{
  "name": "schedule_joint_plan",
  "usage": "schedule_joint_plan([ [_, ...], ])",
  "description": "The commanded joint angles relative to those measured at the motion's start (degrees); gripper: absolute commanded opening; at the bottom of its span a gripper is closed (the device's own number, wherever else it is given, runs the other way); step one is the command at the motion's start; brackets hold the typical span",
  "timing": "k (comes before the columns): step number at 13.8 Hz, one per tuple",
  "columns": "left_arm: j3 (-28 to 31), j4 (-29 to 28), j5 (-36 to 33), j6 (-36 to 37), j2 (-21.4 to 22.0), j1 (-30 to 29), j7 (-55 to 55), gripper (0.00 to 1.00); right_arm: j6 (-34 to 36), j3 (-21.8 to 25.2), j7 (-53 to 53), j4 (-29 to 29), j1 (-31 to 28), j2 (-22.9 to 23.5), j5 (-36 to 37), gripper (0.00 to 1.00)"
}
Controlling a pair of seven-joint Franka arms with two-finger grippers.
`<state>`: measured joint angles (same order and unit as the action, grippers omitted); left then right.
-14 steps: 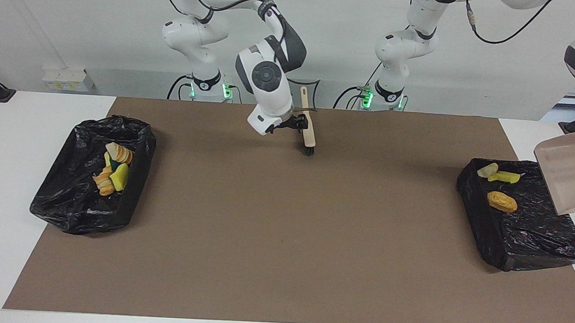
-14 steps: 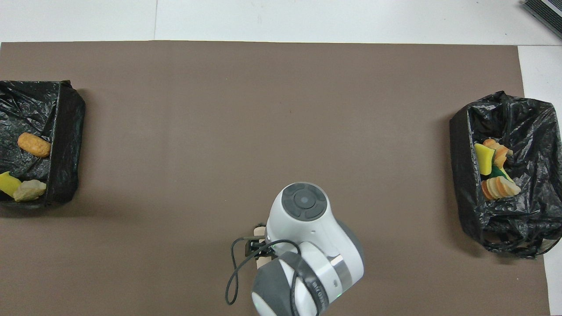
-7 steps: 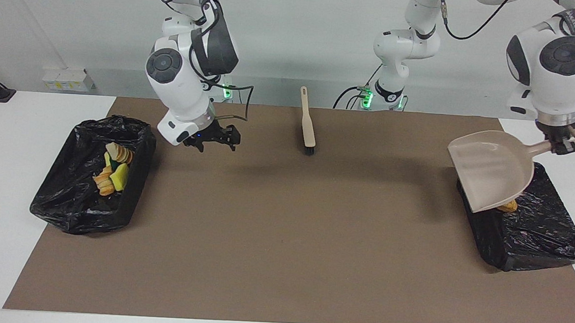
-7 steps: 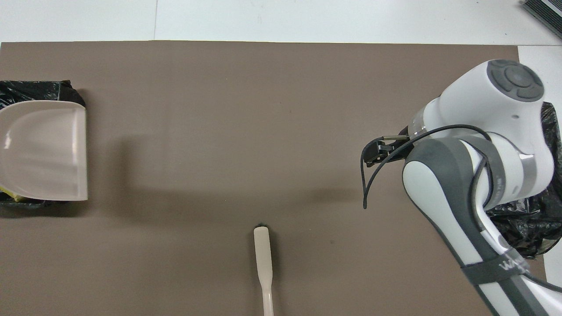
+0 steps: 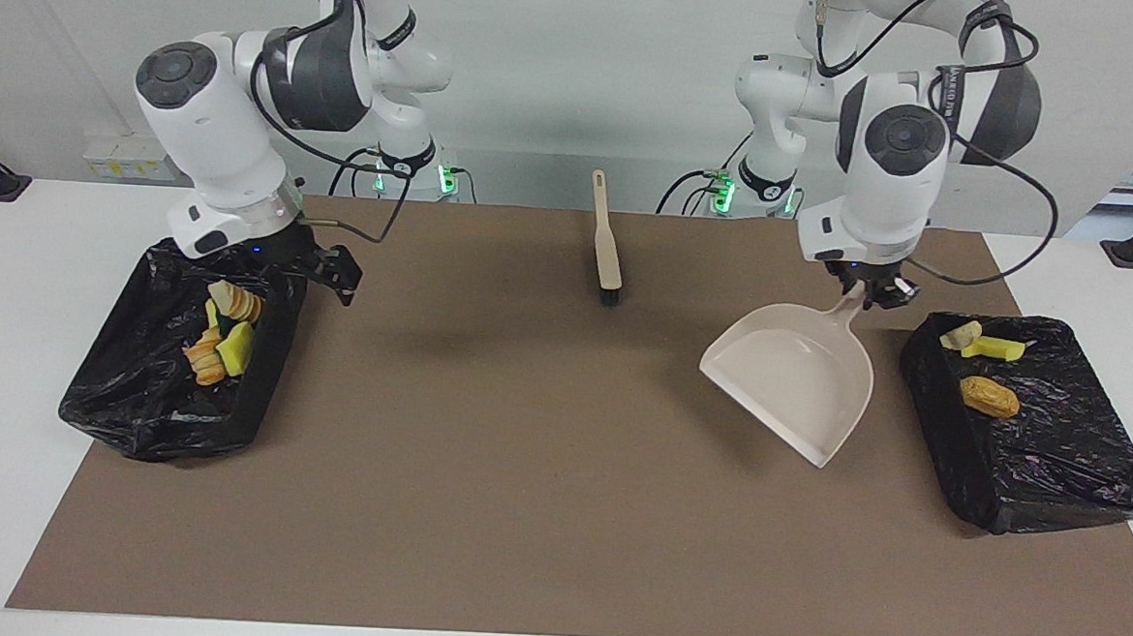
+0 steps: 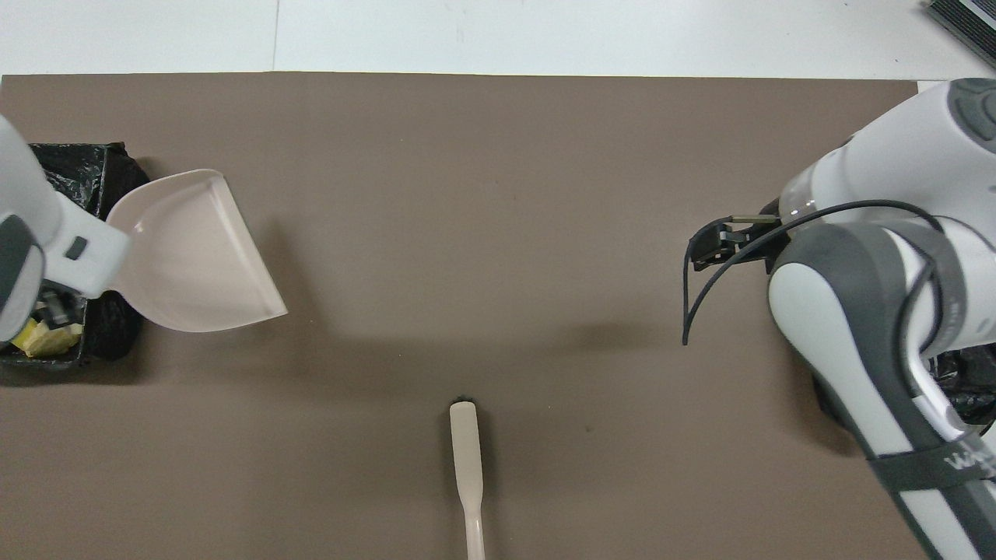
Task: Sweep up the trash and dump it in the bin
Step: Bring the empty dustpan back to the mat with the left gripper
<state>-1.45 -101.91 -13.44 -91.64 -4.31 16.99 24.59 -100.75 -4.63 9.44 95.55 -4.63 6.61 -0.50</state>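
The trash lies in two black-bagged bins. Several sponge and bread scraps (image 5: 221, 339) sit in the bin (image 5: 135, 412) at the right arm's end. A croissant piece (image 5: 989, 396), a yellow sponge (image 5: 996, 349) and a pale chunk (image 5: 960, 334) sit in the bin (image 5: 1053, 470) at the left arm's end. My left gripper (image 5: 876, 291) is shut on the handle of the empty beige dustpan (image 5: 796, 379), which tilts lip-down low over the mat beside that bin; it also shows in the overhead view (image 6: 194, 257). My right gripper (image 5: 331, 272) is open and empty over the mat at the other bin's edge.
The beige brush (image 5: 609, 252) with black bristles lies on the brown mat (image 5: 520, 471) at the robots' edge, midway between the arms; it also shows in the overhead view (image 6: 467, 451). The right arm (image 6: 879, 272) covers most of its bin from above.
My left arm swung the dustpan off its bin, down over the mat toward the middle. My right gripper, which was open over the brush, moved on to the bin at its end.
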Motion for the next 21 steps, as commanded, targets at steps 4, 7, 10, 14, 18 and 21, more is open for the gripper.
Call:
schedule_joint_plan([
  [4, 1.3, 0.3, 11.6, -9.4, -5.8, 11.5, -37.5, 0.00, 9.7, 7.6, -4.2, -5.2, 4.9, -3.6, 0.7, 1.00],
  [7, 1.3, 0.3, 13.7, -16.8, -9.3, 15.8, -46.7, 0.00, 10.7, 7.3, -3.4, -2.8, 3.0, -6.2, 0.5, 1.00],
  [10, 1.3, 0.4, 19.0, -24.1, -11.9, 17.6, -47.5, 0.00, 10.7, 7.2, -1.1, -2.2, 3.7, -6.6, 0.5, 1.00],
  [14, 1.3, 1.3, 20.4, -31.7, -15.0, 19.4, -47.9, 0.00, 10.5, 6.6, -1.4, -2.1, 3.8, -6.7, 0.7, 1.00],
  [18, 1.3, 1.8, 19.9, -31.5, -16.7, 20.2, -48.0, 0.16, 11.1, 6.6, -1.5, -2.2, 3.7, -6.7, 0.6, 1.00],
  [21, 1.4, 1.7, 19.6, -29.2, -16.0, 21.5, -48.3, 1.00, 11.0, 6.6, -1.6, -2.4, 3.7, -6.6, 0.6, 1.00],
])
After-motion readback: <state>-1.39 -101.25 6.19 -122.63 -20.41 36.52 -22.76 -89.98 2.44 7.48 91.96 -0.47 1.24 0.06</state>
